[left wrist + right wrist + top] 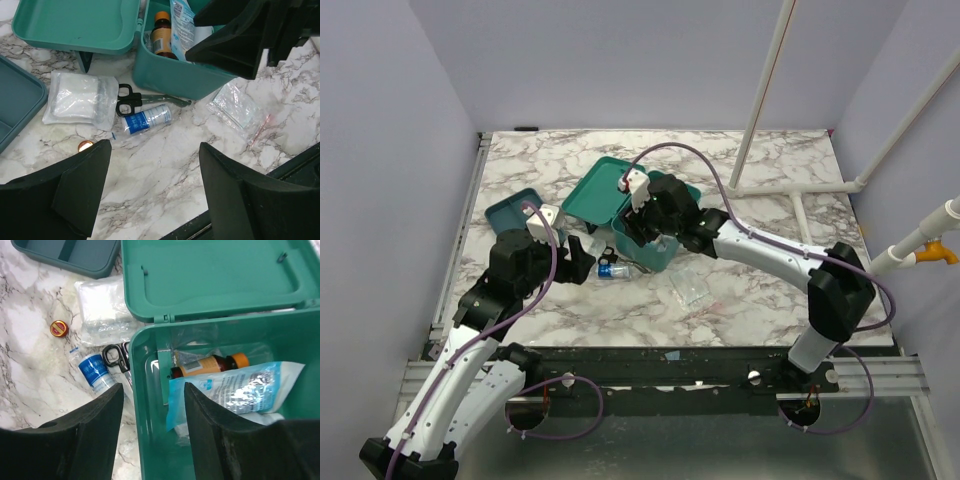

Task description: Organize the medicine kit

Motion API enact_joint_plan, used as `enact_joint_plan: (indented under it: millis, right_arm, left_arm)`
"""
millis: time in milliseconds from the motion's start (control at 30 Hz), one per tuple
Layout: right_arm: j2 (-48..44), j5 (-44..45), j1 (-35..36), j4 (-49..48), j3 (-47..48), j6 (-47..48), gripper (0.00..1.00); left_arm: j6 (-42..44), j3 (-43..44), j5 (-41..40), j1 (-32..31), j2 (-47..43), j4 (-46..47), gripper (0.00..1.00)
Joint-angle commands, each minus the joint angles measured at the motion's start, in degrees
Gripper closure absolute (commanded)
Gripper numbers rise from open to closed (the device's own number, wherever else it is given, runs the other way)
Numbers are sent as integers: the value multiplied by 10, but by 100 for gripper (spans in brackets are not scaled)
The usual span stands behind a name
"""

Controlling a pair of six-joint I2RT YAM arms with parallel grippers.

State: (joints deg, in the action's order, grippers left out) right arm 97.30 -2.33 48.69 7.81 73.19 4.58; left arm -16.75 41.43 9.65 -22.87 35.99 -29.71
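Note:
The teal-green medicine kit (658, 256) stands open with its lid (605, 190) laid back. Inside it lie an amber bottle (210, 365) and a blue packet (235, 387). My right gripper (154, 425) is open and empty, its jaws straddling the kit's near wall (150, 370); the top view shows it over the box (645, 225). My left gripper (155, 185) is open and empty above bare marble, short of the loose items. A blue-labelled bandage roll (147, 118), black-handled scissors (131, 100) and a bagged white gauze pad (80, 97) lie in front of the kit (170, 75).
A darker teal compartment tray (515, 210) sits left of the kit. A small orange-red cap (59, 328) lies on the marble near the gauze. A clear zip bag (235, 107) lies to the kit's right. White pipes (800, 185) cross the back right.

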Motion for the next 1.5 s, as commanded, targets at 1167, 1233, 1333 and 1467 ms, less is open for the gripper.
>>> enact_joint_plan:
  millis: [1167,1233,1333,1467]
  right_arm:
    - [70,-51,134,36,-6,361,32]
    - [89,-35,136,37,3,366,32]
    - [110,-16,136,22,7,364,33]
    - [129,18,136,-5,13,362,34]
  left_arm:
    - [-15,10,-202,0,-102,-31,1]
    - [-18,10,-207,0,-104,-32,1]
    - [-19,11,-214,-1,-108,-33,1]
    - [-19,11,-220,-4,-112,-35,1]
